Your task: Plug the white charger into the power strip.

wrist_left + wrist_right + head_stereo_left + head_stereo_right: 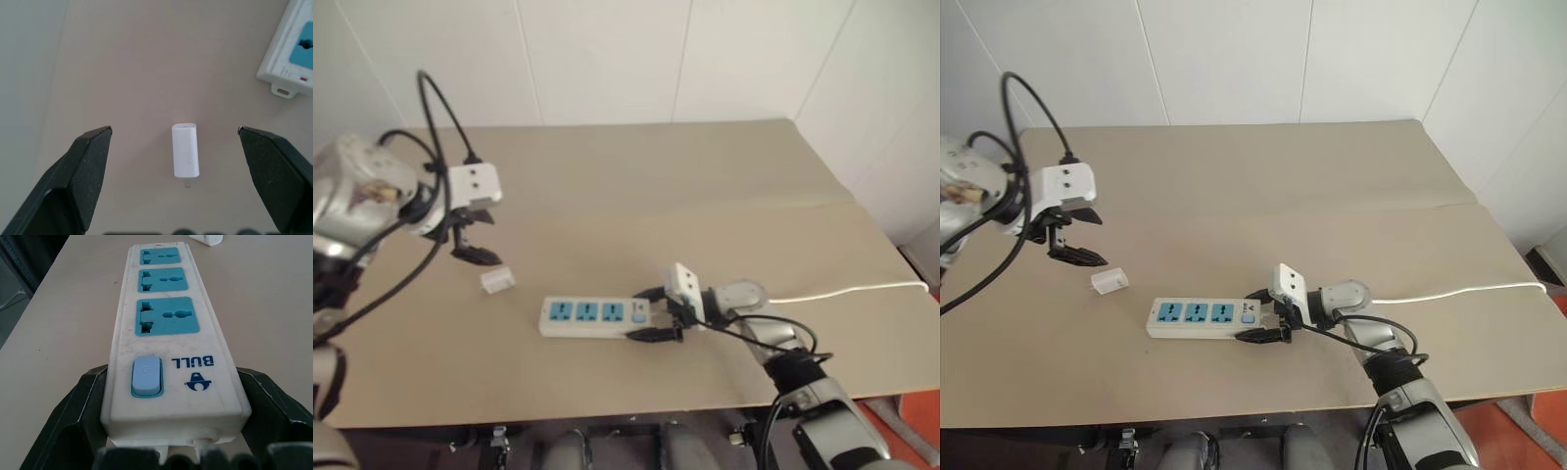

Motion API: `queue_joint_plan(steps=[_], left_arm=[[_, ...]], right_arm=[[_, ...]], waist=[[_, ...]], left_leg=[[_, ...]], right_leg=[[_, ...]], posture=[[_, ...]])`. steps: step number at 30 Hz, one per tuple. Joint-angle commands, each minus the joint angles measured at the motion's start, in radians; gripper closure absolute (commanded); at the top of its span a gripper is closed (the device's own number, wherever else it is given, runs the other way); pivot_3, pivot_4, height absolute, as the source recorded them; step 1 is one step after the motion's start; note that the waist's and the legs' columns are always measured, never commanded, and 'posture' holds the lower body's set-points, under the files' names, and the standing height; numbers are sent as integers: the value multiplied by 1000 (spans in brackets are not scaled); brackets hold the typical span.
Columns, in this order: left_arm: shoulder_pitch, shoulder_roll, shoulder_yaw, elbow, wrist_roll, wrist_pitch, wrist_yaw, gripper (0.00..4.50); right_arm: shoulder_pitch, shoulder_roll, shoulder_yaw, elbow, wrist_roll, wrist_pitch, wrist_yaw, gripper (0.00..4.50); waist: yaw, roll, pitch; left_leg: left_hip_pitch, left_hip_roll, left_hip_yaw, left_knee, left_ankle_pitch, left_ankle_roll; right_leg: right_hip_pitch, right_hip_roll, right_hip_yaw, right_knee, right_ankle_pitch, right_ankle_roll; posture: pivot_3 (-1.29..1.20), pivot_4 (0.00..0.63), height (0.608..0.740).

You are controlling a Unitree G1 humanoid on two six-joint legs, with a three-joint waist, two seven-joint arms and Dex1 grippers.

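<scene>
The task is at an early stage: nothing is plugged in yet. The power strip lies flat on the desk, its three blue socket faces all bare, with the small blue switch at the end where the thin white cord leaves it. The right pincer has that switch end between its two black fingers, one on each long side of the strip; in the right wrist view they sit against the strip's sides, so it appears to be pinching the strip to steady it. The white charger rests loose on the desk a little beyond the strip's far end, the end away from the switch, not touching the strip. The left pincer hangs above the charger, spread wide and holding nothing; in the left wrist view the charger lies between the two fingertips with clear desk on either side of it, and a small prong seems to stick out of one end. So bracing the strip looks done, while picking up the charger, carrying it over a socket, lining up its prongs and pressing it home are all still left.
</scene>
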Motion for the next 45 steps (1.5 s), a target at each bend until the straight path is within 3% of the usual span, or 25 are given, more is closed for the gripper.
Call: queue_joint_plan(steps=[1,6,10,25,41,45], left_arm=[[-88,-58,-100,165,117,-106,-75,0],[-167,-167,-170,376,182,-163,-78,0],[-152,-204,-190,431,259,-196,-76,0],[-7,-231,-185,298,324,-72,-76,0],[6,-282,-148,314,376,-72,15,0],[4,-293,-147,324,385,-80,31,1206]], right_arm=[[19,24,44,14,-32,9,-9,1054],[35,22,39,-1,-49,16,-36,1054],[51,18,31,-23,-51,30,-67,1054],[94,7,41,-69,-48,43,-108,1054],[91,4,42,-61,-52,37,-108,1054],[96,2,41,-60,-54,35,-112,1054]], waist=[[-5,0,0],[-8,0,0],[-9,0,0],[0,-1,-1],[0,-1,-1],[0,-2,-1]], left_leg=[[0,0,0,0,0,0],[-1,1,0,0,0,0],[-1,1,0,0,0,0],[-1,1,-1,0,0,0],[-1,1,-1,1,0,0],[-1,1,-1,1,0,0]], right_leg=[[0,0,0,0,0,0],[-6,0,0,6,0,0],[-6,0,0,7,0,0],[-6,0,0,7,0,0],[-6,0,0,8,0,0],[-6,0,0,8,0,0]], posture=[[0,150,740],[0,150,740],[0,150,740],[0,150,740],[0,150,740],[0,150,740]])
